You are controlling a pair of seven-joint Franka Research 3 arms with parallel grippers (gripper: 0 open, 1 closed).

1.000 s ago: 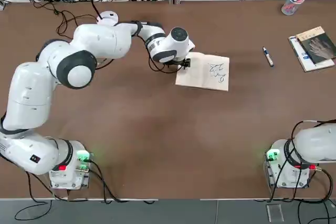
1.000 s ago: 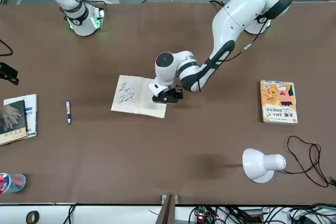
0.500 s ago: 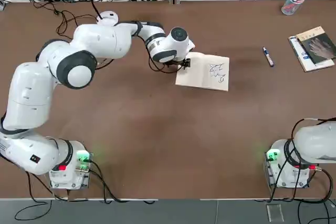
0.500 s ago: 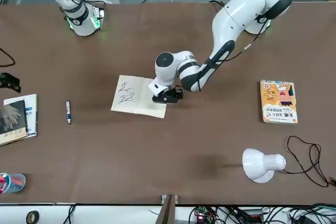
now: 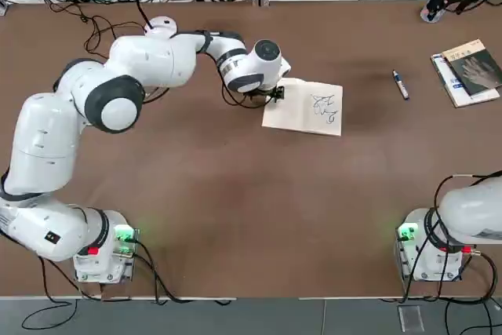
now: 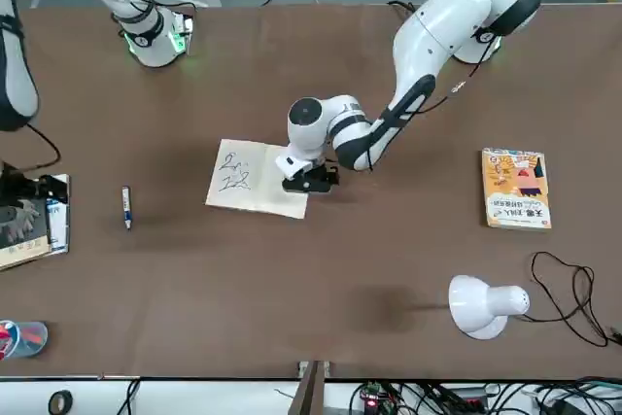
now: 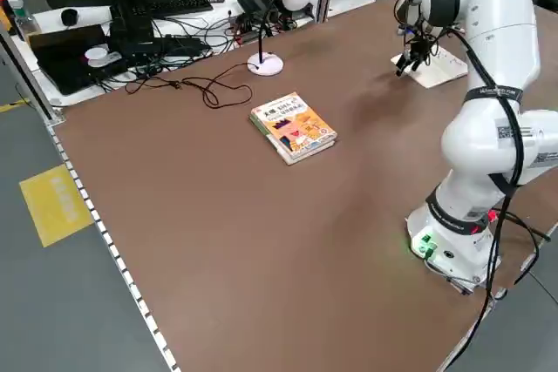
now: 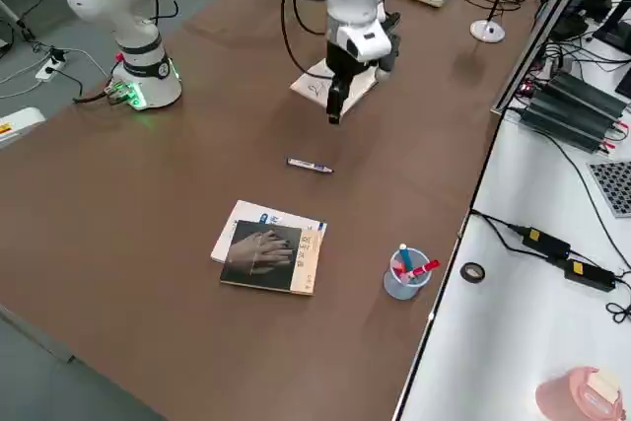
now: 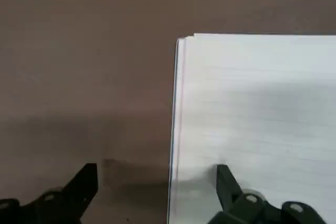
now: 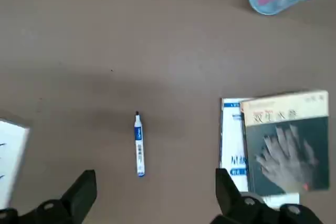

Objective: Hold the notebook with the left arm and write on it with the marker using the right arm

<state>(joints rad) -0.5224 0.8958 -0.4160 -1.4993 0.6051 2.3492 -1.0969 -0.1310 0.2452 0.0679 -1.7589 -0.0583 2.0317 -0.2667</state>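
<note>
From the top view's table centre, my left gripper (image 9: 157,192) sits at twelve o'clock, fingers apart, straddling an edge of the open, scribbled notebook (image 5: 304,106). My right gripper (image 10: 156,195) hangs open and empty toward one o'clock; the marker (image 5: 401,85) lies on the table (image 5: 259,209) at two o'clock.

In the top view, the notebook (image 5: 314,111) lies on the tabletop (image 5: 259,194), just above the frame's middle. Right of it, at upper right, lies the marker (image 5: 401,85); farther right, near the frame's edge, the grey-covered book (image 5: 474,67) rests partly on a white book (image 5: 453,84). In the front view, the cartoon-cover book (image 6: 516,189) lies right of the notebook, above the lamp (image 6: 481,306), while the cup (image 6: 23,339), with pens in it, stands at lower left.
</note>
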